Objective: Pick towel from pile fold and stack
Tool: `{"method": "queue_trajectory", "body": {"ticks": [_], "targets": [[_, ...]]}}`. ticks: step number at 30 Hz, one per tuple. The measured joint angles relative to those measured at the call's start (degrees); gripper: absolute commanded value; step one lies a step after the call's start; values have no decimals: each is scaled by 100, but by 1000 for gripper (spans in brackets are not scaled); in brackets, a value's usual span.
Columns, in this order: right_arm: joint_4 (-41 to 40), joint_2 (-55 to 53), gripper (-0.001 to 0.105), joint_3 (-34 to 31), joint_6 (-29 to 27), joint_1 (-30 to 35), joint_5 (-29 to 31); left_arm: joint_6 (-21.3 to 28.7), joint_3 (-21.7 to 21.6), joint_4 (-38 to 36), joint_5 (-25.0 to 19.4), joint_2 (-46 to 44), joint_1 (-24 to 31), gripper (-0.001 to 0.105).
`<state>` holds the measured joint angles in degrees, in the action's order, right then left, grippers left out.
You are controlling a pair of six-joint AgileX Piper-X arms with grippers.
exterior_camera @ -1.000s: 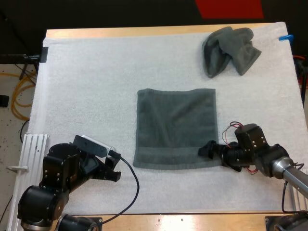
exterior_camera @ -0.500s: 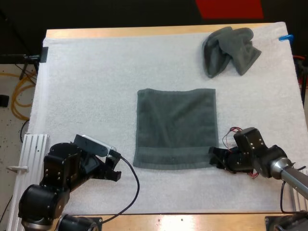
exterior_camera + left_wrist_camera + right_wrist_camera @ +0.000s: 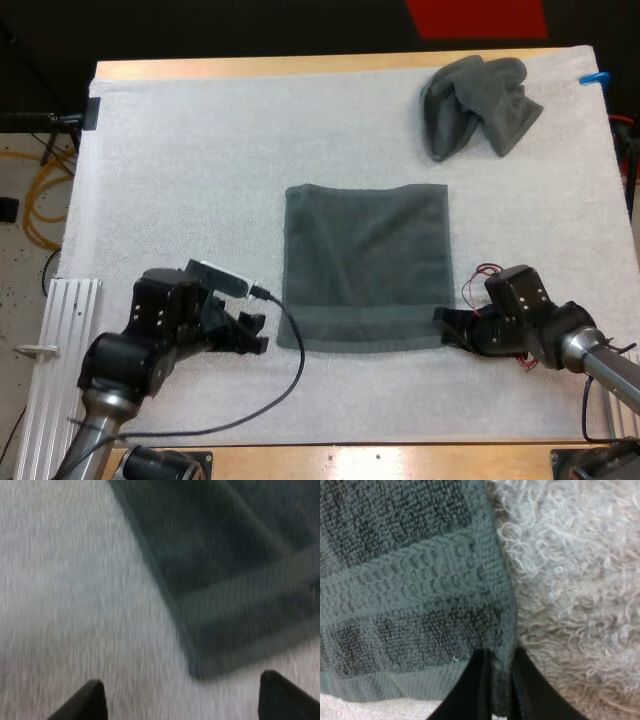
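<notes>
A dark grey-green towel (image 3: 365,265) lies spread flat in the middle of the white mat (image 3: 180,180). A second towel (image 3: 478,105) sits crumpled at the far right. My right gripper (image 3: 445,328) is at the flat towel's near right corner. The right wrist view has the gripper (image 3: 499,692) shut on the hem of the towel (image 3: 410,595), the fold pinched between both fingers. My left gripper (image 3: 255,335) stands open just left of the near left corner. In the left wrist view that gripper (image 3: 182,700) has its fingertips (image 3: 87,700) apart, with the corner of the towel (image 3: 235,570) just ahead.
A ribbed metal plate (image 3: 60,330) lies at the mat's near left edge. Bare mat surrounds the flat towel on all sides. The wooden table edge (image 3: 300,68) runs along the far side.
My right gripper drew back to the towel's near right corner and shut on its hem. My left arm moved forward and right, up to the near left corner.
</notes>
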<state>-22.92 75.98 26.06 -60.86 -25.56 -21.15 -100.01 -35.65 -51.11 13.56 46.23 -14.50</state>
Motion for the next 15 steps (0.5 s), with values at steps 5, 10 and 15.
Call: {"method": "queue_trajectory", "body": {"ticks": [5,10,15], "targets": [[0,0,0,0,-16,0,0,-68,0,373,228,642,0,61],[0,0,0,0,-34,0,0,-132,0,493,840,1651,0,61],[0,0,0,0,-34,0,0,-149,0,646,1091,2507,0,61]]}}
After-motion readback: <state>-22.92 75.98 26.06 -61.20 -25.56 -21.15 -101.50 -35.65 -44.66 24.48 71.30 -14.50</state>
